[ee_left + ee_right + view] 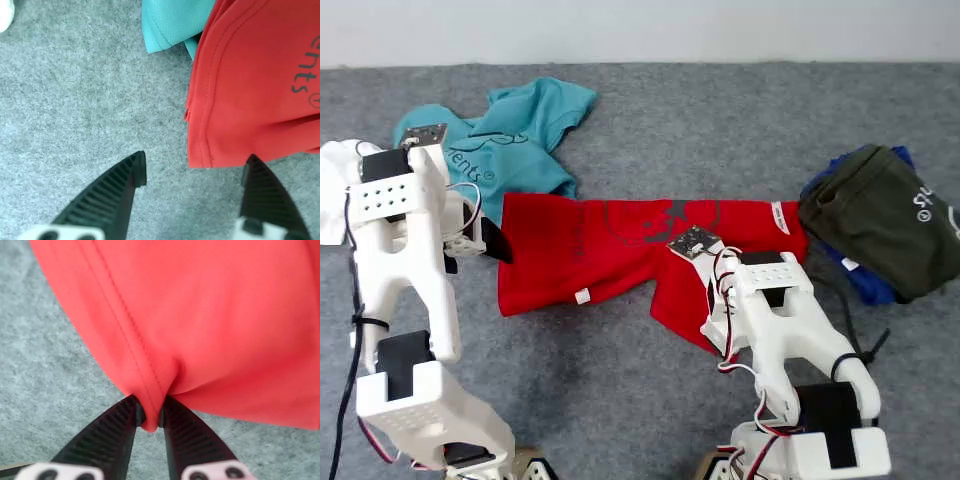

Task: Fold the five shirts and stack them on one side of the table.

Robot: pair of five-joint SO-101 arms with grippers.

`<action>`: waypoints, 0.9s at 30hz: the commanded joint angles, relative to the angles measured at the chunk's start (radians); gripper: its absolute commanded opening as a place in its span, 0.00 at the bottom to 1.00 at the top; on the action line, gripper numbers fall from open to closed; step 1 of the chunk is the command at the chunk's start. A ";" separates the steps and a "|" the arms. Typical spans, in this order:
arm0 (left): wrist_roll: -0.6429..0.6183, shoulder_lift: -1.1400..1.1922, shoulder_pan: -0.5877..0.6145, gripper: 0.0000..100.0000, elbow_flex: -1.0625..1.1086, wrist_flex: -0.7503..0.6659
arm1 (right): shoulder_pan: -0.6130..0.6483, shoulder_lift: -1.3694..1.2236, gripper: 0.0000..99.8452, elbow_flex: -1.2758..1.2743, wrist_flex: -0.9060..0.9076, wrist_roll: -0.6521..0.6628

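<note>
Red shirt [225, 315]: its stitched hem is pinched between the closed fingers of the right gripper [149, 412], and the fabric bunches into a small fold at the pinch point. Grey table [45, 370] surface lies bare on the side of the hem away from the shirt body.

The left gripper [196, 167] has its fingers spread wide and holds nothing. The fingers straddle a corner of the red shirt's hem [200, 155]; contact with the fabric cannot be determined. Bare table extends on the outer side of that hem.

The teal shirt [170, 25] lies just beyond, its edge tucked under the red one.

The high view adds the overall layout. The red shirt [580, 245] lies spread across the table centre between both arms, with one flap folded toward the right arm. The teal shirt [520, 140] sits crumpled at the far left. A white shirt [330, 200] lies at the left edge. An olive shirt [880, 215] rests on a blue shirt [865, 282] at the right edge, touching the red shirt's end. The far centre of the table [720, 120] is open.
</note>
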State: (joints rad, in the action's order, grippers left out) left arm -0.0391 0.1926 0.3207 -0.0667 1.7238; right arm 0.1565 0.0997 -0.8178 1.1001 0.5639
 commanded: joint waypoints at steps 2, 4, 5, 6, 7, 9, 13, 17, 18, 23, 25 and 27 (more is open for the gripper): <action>-0.009 -0.049 -0.009 0.30 -0.027 0.014 | 0.013 -0.018 0.01 -0.015 0.010 0.014; -0.009 -0.049 -0.009 0.30 -0.027 0.014 | 0.013 -0.016 0.01 -0.014 0.045 0.044; -0.009 -0.049 -0.009 0.30 -0.027 0.014 | 0.013 -0.010 0.01 -0.014 0.067 0.061; -0.009 -0.049 -0.009 0.30 -0.027 0.014 | 0.008 0.001 0.01 -0.014 0.087 0.075; -0.009 -0.049 -0.009 0.30 -0.027 0.014 | -0.007 0.016 0.01 -0.014 0.113 0.087; -0.009 -0.049 -0.009 0.30 -0.027 0.014 | -0.051 0.054 0.01 -0.012 0.154 0.117; -0.009 -0.049 -0.009 0.30 -0.027 0.014 | -0.162 0.147 0.01 -0.011 0.240 0.241; -0.009 -0.049 -0.009 0.30 -0.027 0.014 | -0.232 0.208 0.01 -0.015 0.275 0.307; -0.009 -0.049 -0.009 0.30 -0.027 0.014 | -0.236 0.214 0.01 -0.018 0.275 0.307; -0.009 -0.049 -0.009 0.30 -0.027 0.014 | -0.217 0.214 0.01 -0.112 0.228 0.307; -0.009 -0.049 -0.009 0.30 -0.027 0.014 | -0.186 0.214 0.01 -0.184 0.182 0.305; -0.009 -0.049 -0.009 0.30 -0.027 0.014 | -0.156 0.216 0.01 -0.255 0.139 0.304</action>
State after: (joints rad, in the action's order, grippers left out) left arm -0.0391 0.1926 0.3207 -0.0667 1.7238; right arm -0.0384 0.2854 -0.9989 1.2873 0.8600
